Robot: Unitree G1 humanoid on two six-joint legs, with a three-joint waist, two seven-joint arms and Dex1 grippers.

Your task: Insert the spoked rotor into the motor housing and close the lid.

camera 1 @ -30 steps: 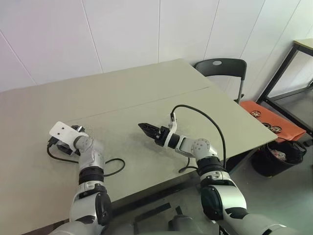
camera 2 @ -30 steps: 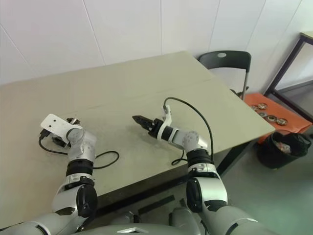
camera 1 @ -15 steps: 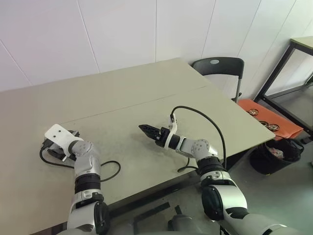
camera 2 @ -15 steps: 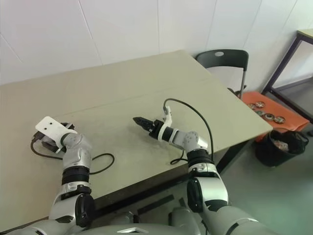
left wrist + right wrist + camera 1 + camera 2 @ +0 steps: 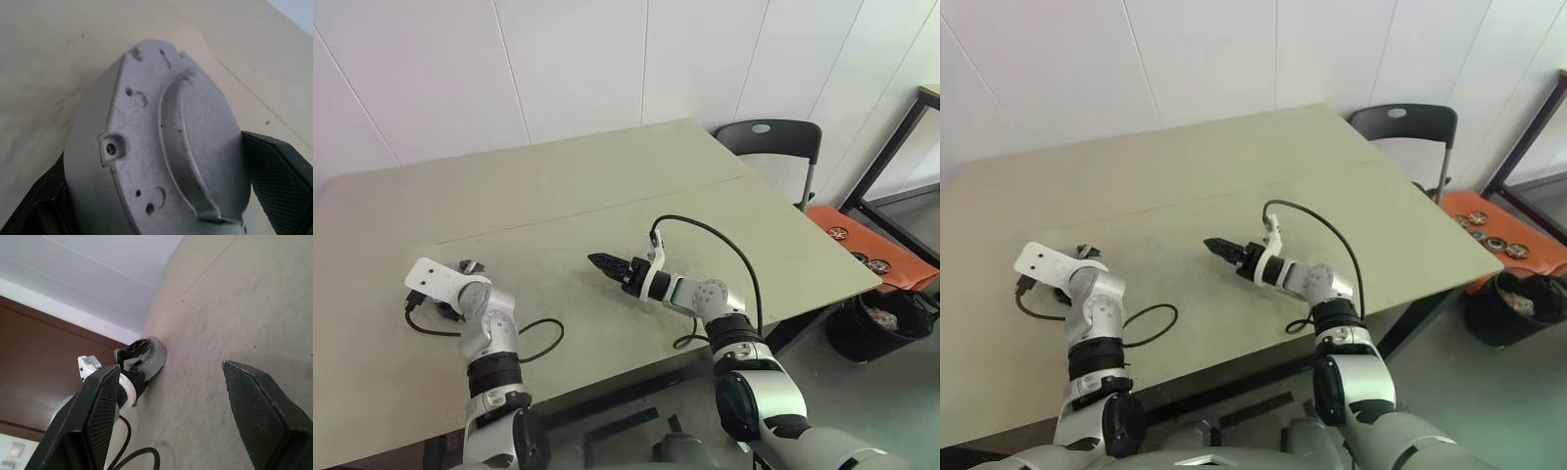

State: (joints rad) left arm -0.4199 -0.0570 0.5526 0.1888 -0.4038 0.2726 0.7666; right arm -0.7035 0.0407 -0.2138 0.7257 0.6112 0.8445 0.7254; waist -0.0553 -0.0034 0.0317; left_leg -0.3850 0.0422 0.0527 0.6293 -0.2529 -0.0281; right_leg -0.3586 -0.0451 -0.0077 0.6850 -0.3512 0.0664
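While the broad pale-green table is lying bare between the arms, the round grey cast-metal part with screw holes is sitting at the robot's left, low over the top. Whether it is the lid or the housing's back, I cannot tell. The left gripper is clamping it across its rim, and it is carrying it level and slowly back toward the robot. The right gripper is hovering near the middle, spread and empty, ready to steady it.

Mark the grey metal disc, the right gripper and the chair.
grey metal disc (image 5: 146, 147): left wrist view, on its flat face.
right gripper (image 5: 597, 260): left eye view, between its fingertips.
chair (image 5: 785, 143): left eye view, on its black surface.
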